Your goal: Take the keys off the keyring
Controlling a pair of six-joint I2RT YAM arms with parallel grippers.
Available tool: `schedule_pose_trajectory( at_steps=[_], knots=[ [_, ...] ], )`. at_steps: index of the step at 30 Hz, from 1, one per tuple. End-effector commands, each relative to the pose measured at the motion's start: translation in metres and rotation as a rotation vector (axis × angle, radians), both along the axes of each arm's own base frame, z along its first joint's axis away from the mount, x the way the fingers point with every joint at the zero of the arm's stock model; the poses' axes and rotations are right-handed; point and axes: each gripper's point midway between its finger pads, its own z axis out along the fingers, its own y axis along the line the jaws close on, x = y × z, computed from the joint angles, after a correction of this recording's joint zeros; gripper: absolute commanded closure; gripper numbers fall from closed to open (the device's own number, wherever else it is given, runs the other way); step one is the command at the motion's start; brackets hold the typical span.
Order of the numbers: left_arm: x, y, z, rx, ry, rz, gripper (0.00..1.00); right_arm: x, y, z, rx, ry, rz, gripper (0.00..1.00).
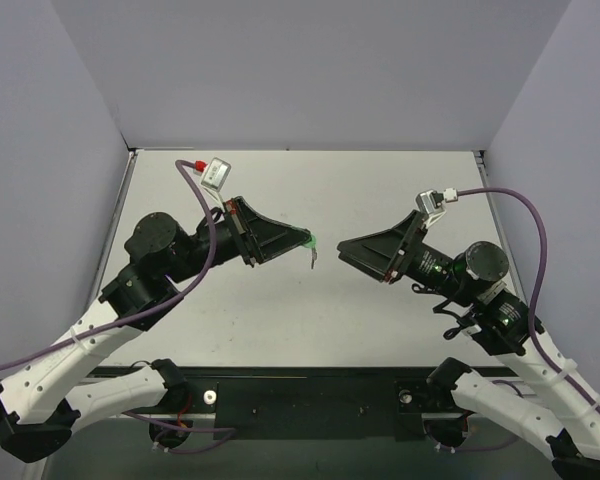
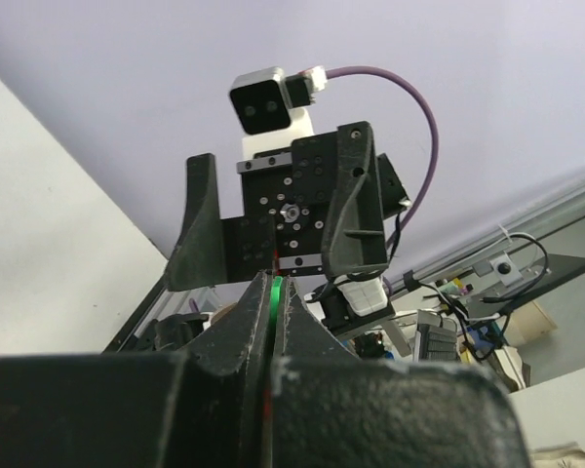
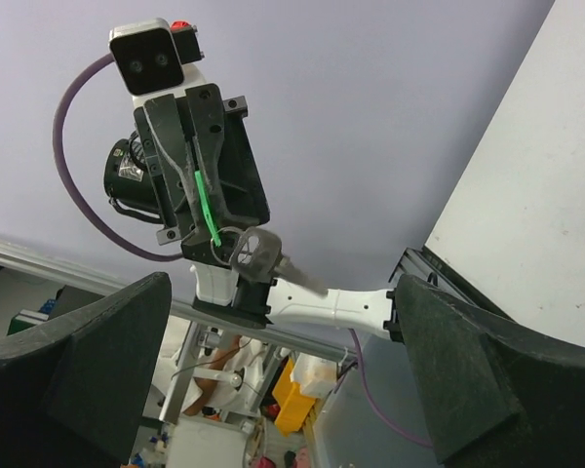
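Observation:
My left gripper is held above the table and is shut on the keyring, a bright green tag that sticks out past its fingertips. The small silver-grey key hangs below the tag. In the left wrist view the green tag shows edge-on between the closed fingers. In the right wrist view the tag, its small ring and the key dangle from the left gripper. My right gripper faces it, a short way right of the key. It is open, with nothing between its fingers.
The white table has grey walls on three sides. Purple cables loop over both arms. A black rail runs along the near edge between the arm bases.

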Motion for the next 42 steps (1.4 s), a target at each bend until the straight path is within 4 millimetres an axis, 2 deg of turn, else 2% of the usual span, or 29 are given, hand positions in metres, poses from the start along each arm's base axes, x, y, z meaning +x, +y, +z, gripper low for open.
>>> schedule_pose_trajectory(
  at_steps=[1, 6, 15, 19, 30, 42],
  knots=[
    [-0.02, 0.001, 0.033, -0.111, -0.1, -0.087, 1.0, -0.004, 0.008, 0.044, 0.129, -0.101, 0.028, 0.05],
    [-0.035, 0.004, 0.056, -0.164, -0.143, -0.148, 1.0, -0.022, 0.01, 0.082, 0.27, -0.206, 0.11, 0.0],
    [-0.064, 0.011, 0.094, -0.311, -0.25, -0.289, 1.0, -0.038, 0.009, 0.122, 0.461, -0.234, 0.21, 0.0],
    [-0.066, 0.009, 0.103, -0.344, -0.263, -0.317, 1.0, -0.041, 0.014, 0.126, 0.482, -0.225, 0.238, 0.0],
    [-0.061, 0.001, 0.117, -0.404, -0.284, -0.342, 1.0, -0.057, 0.007, 0.15, 0.598, -0.234, 0.282, 0.0],
    [-0.052, -0.007, 0.121, -0.456, -0.269, -0.349, 1.0, -0.069, 0.007, 0.151, 0.618, -0.232, 0.299, 0.0]
  ],
)
